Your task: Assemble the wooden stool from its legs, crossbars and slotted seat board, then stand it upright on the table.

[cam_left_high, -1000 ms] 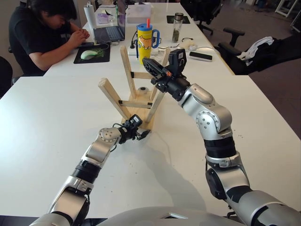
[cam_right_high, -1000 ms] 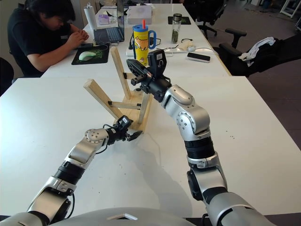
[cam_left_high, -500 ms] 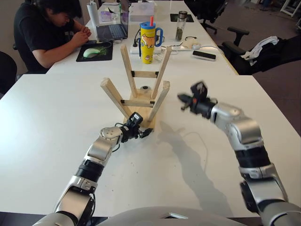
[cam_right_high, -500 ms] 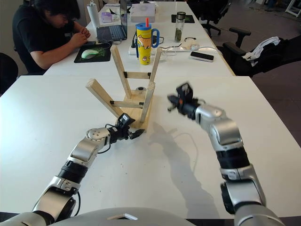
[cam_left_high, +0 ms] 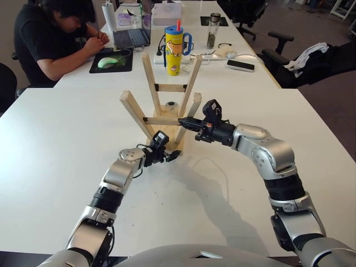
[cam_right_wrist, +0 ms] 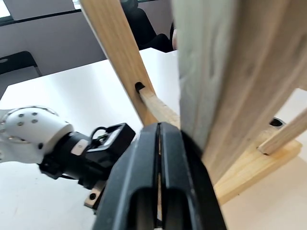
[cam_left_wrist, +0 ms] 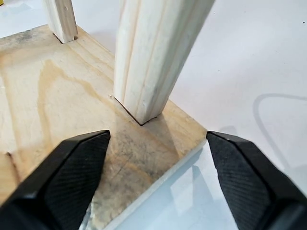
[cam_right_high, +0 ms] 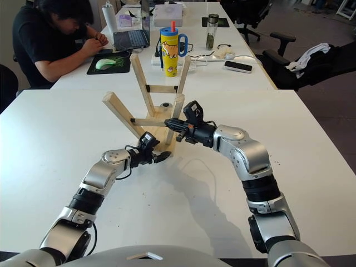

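The stool [cam_left_high: 167, 105] stands upside down at the middle of the table [cam_left_high: 55, 167], with its seat board [cam_left_wrist: 57, 120] flat on the tabletop. Its legs [cam_left_high: 150, 78] point up, with crossbars [cam_left_high: 171, 87] between them. The left tool [cam_left_high: 169, 156] sits at the board's near edge, a corner of the board between its fingers [cam_left_wrist: 72, 177]. The right tool [cam_left_high: 186, 120] lies to the stool's right, its tip just beside the near right leg [cam_right_high: 177, 108]. Behind the stool, on the far table [cam_left_high: 250, 78], stands a tumbler [cam_left_high: 174, 51], with a laptop [cam_left_high: 130, 36] to its left and a bottle [cam_left_high: 212, 30] and a phone [cam_left_high: 241, 65] to its right.
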